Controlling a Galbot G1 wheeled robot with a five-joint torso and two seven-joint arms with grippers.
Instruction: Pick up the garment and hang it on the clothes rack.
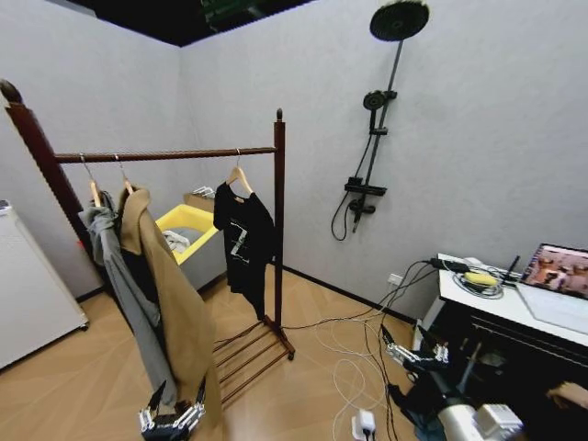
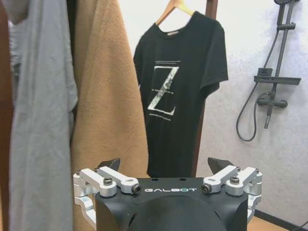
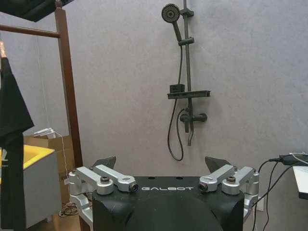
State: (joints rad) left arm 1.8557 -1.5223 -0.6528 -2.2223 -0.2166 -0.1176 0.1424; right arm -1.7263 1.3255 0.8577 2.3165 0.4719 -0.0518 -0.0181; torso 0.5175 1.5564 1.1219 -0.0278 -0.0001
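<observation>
- We see the garment (image 1: 244,234), a black T-shirt with a white graphic, already hanging from its light wooden hanger (image 1: 239,175) on the rail of the clothes rack (image 1: 278,220), just left of the rack's right-hand post, in the middle of the head view.
- Further left on the same rail hang a tan coat (image 1: 170,294) and a grey jacket (image 1: 115,266), apart from the T-shirt.
- Our left gripper (image 1: 171,415) sits low at the bottom left of the head view, in front of the coat's hem, fingers spread and holding nothing; the left wrist view looks up at the T-shirt (image 2: 179,91) well beyond it.
- Our right gripper (image 1: 411,352) sits at the lower right, beside the table (image 1: 514,308) with the laptop (image 1: 559,269), also spread and empty, facing the wall with the shower fitting (image 3: 182,82).
- We judge that either the hanging is done or the pick-up has not begun; both arms are clear of the shirt.
- If it must still be taken, we would need the left arm raised towards the hanger's neck, keeping clear of the coat.
</observation>
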